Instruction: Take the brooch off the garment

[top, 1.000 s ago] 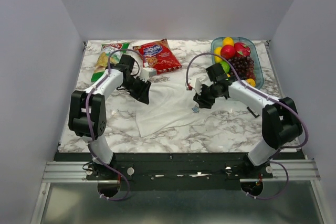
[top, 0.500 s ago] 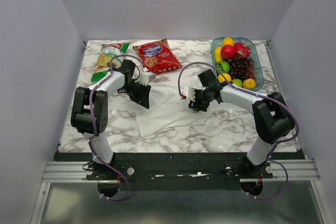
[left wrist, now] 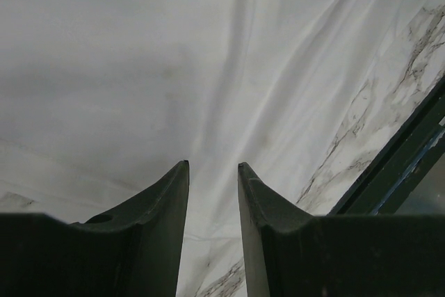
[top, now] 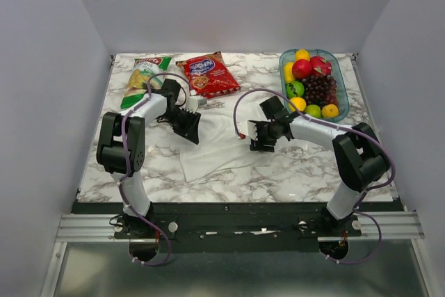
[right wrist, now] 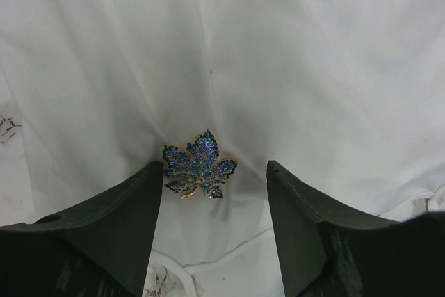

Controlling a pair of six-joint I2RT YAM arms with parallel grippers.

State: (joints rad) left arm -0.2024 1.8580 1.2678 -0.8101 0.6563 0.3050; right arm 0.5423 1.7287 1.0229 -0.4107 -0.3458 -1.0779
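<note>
The brooch is a small blue jewelled leaf pinned to the white garment. In the right wrist view it lies between my right gripper's open jaws, close to the left finger. In the top view the right gripper is low over the garment's right edge and hides the brooch. My left gripper is over the garment's upper left part. In its wrist view the left gripper has a narrow gap between the jaws, with mostly cloth behind them.
A clear tray of fruit stands at the back right. A red snack bag and a green one lie at the back left. The table's dark front edge shows in the left wrist view.
My right gripper has moved left and down onto the garment's edge, and now covers the brooch in the top view. The left gripper has shifted only slightly.
</note>
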